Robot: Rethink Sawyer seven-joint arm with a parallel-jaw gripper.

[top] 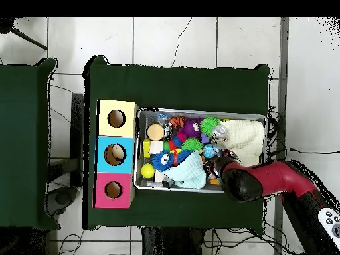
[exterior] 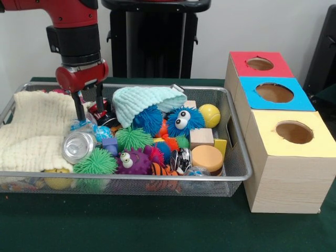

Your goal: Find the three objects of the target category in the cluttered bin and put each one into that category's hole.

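1. A green-covered bench carries a wire bin and, touching the bin's left end, a row of three wooden boxes.
2. The boxes run along the bench's left edge: the yellow-topped box farthest up, the blue-topped box in the middle, the red-topped box lowest; each top has a round hole.
3. In the bin, a cream knitted cloth fills the right end.
4. A pale mint knitted cloth lies by the bin's lower side, just beside a blue fuzzy toy.
5. A yellow ball sits in the lower left corner.
6. A green spiky ball and a purple fuzzy toy lie near the upper side.
7. The red arm reaches in from the right, over the bin's lower right corner.
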